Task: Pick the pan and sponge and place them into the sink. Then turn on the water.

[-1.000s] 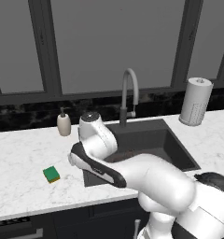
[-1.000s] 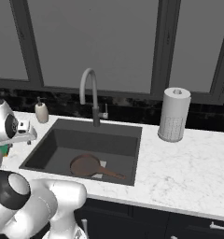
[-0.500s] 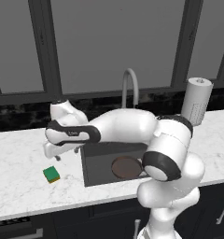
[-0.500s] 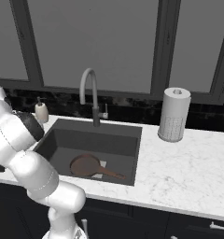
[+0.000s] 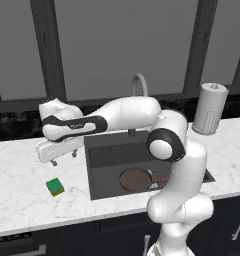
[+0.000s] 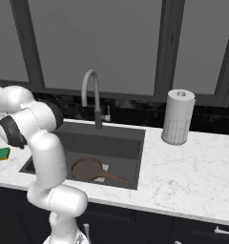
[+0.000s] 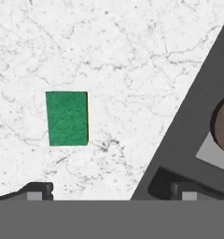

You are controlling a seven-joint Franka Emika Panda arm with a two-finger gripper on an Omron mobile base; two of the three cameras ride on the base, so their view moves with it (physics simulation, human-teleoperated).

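Gripper (image 5: 63, 158) spread wide and empty, hanging above the white marble tabletop (image 5: 22, 195) just left of the sink (image 5: 107, 172), fingers pointing down. Sponge (image 5: 55, 187) lying flat on the tabletop, green face up, below and a little nearer the front edge than the gripper, apart from it and untouched; in the hand view sponge (image 7: 67, 118) left of centre, not yet between the two finger tips at the bottom edge. Pan (image 5: 135, 178) already resting on the sink floor, handle toward the right, so judged half done: sponge pickup in hand, faucet (image 6: 90, 97) not running, no stream visible. To do this step well: shift toward the sponge until it sits centred between the fingers, square the hand so the jaws close across the narrower pair of sides, then descend straight down. Stop just short of the marble so the tips straddle the block low on its sides without scraping the tabletop. Close gently, since a soft block likely squashes and may squirm out if pinched at a corner. Lift clear of the sink rim before swinging right, and release over bare basin floor beside the pan rather than on its handle. Soap dispenser and paper towel roll (image 5: 210, 108) well away, no obstacle.
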